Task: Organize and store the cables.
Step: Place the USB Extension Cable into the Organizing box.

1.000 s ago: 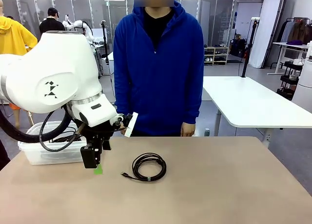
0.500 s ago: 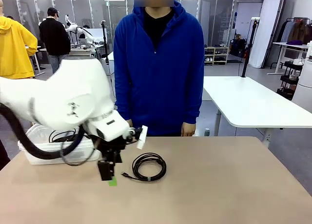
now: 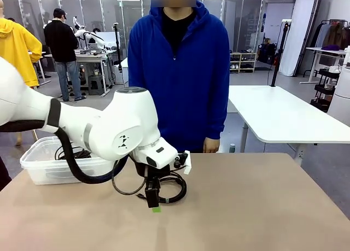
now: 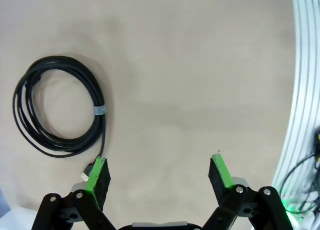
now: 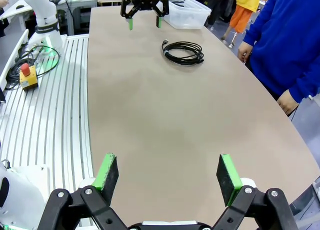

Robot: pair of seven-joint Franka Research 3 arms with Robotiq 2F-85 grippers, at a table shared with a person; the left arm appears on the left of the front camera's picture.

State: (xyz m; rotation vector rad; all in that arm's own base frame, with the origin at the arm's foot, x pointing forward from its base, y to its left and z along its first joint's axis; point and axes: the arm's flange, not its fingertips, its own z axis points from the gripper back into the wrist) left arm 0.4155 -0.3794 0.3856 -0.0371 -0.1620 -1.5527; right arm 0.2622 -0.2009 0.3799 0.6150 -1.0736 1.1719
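Hanging low over the table [image 3: 262, 207], the left gripper [image 3: 152, 200] has its jaws spread wide and empty, its green pads [image 4: 96, 171] pointing down just beside the loose plug end of the coiled cable [image 3: 168, 186]. In the left wrist view the coil [image 4: 59, 109] sits off to one side of the jaws rather than between them, with one pad almost over the connector tip.

The likely trouble: if the gripper drops from here it may catch only the thin tail, or land on the plug, and the coil, held by one small band, could sag or unwind when lifted. A pad could also press into the tabletop if it comes down too far. Shifting toward the bundled side of the loop looks safer.

The right gripper [image 5: 167, 182] is also released and empty, well apart from the cable, over bare table close to the edge.

Farther back, a clear bin [image 3: 38, 166] with black cords already inside sits at the left end, near the table's far edge. A person [image 3: 180, 81] stands close behind the coil, so room on that side is tight; the right half of the table lies free.
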